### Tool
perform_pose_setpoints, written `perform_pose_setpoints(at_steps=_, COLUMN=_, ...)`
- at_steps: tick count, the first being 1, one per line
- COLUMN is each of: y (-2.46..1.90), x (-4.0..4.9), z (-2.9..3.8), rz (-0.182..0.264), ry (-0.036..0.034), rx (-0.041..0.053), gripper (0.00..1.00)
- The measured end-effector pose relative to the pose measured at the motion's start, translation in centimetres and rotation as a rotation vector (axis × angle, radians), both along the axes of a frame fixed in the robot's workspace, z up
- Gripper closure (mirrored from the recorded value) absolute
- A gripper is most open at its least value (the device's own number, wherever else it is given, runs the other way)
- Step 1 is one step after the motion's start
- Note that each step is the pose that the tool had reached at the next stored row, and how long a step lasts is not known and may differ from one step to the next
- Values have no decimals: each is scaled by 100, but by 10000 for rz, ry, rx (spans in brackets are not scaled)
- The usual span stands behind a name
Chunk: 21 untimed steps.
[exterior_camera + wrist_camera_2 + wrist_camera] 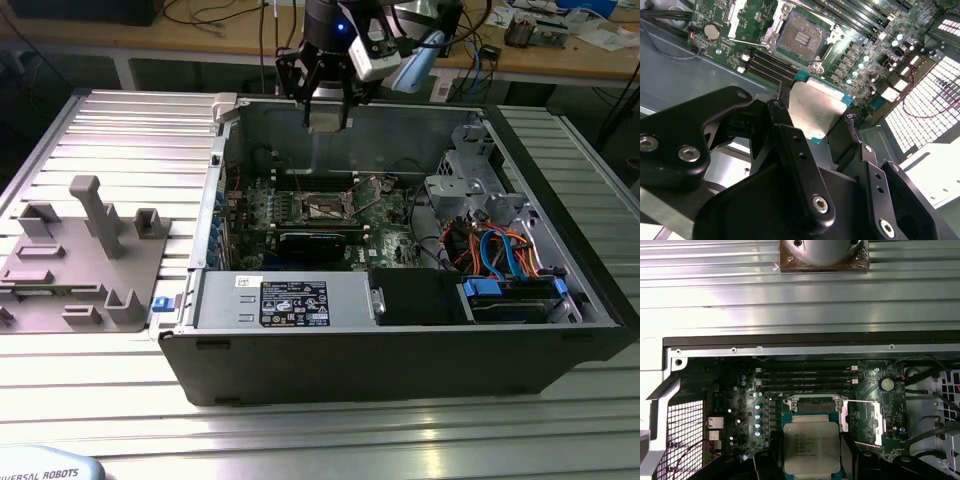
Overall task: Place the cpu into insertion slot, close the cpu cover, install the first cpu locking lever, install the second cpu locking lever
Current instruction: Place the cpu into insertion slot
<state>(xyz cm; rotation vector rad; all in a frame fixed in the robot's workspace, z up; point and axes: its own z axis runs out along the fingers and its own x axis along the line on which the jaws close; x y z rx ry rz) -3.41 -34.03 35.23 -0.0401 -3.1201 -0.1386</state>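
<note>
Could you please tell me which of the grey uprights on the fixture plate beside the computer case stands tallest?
The T-topped post; it rises well above the low blocks around it on the plate.

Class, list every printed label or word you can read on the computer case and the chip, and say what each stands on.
None can be read.
Black label on the grey metal box: print too small.
White sticker beside it: too small.
cpu top: several lines of print, not legible.
</note>
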Motion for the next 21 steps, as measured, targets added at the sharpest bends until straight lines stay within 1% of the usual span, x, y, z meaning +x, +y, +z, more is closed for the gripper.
perform_pose_setpoints(at_steps=11, y=0, x=14, z=-23, rz=0, ry=1, rx=0, gripper=45)
perform_pose_setpoints(at_steps=15, y=0, x=19, z=-43, rz=1, ry=1, rx=-4, gripper=45)
perform_pose_setpoints(at_steps=17, y=0, x=27, z=-53, rz=1, ry=0, rx=-25, gripper=45)
perform_pose_setpoints(at_steps=19, y=0, x=34, z=-63, rz=1, ry=-1, rx=-82, gripper=45)
perform_pose_setpoints(at_steps=21, y=0, x=46, z=-79, rz=0, ry=1, rx=-86, gripper=45)
